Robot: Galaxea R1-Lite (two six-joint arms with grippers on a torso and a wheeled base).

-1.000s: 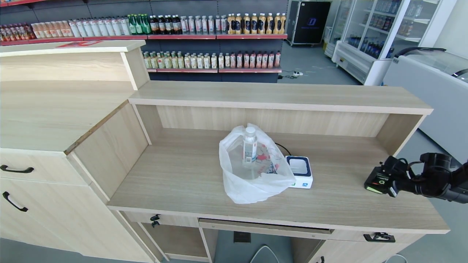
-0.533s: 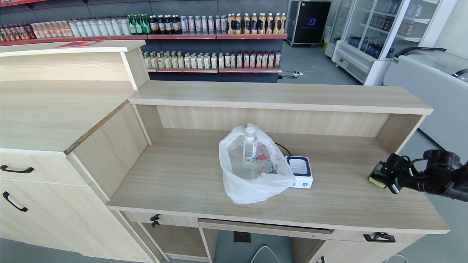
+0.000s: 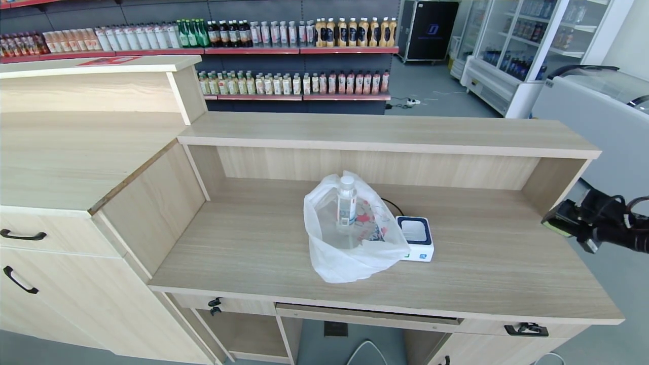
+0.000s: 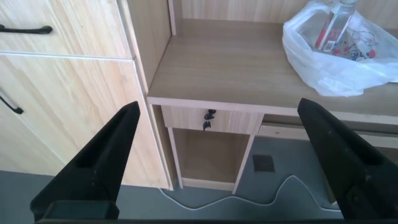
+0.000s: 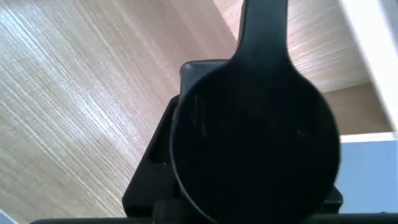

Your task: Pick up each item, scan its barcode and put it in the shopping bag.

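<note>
Bottle: upright inside the bag, cap just above the rim, long axis vertical; looks already packed
Bag: white plastic, mouth open, mid-counter; its right side touches the scanner
Scanner: small white box with a dark-framed window facing up; just beside the bag, on the robot's right
Left gripper: fingers spread wide with nothing between them; raised in front of the counter, above its top; the bag lies ahead and to its right
Right gripper: off the counter's right end, at about counter-top height, well apart from bag and scanner; partly closed on a dark object
Stage: judged mid-way, since one item stands in the bag and the right gripper holds another
Next reach: judged to favour the right arm; it sits on the scanner's side at counter height, with the bag straight across to its left; the left arm is already above the counter top
</note>
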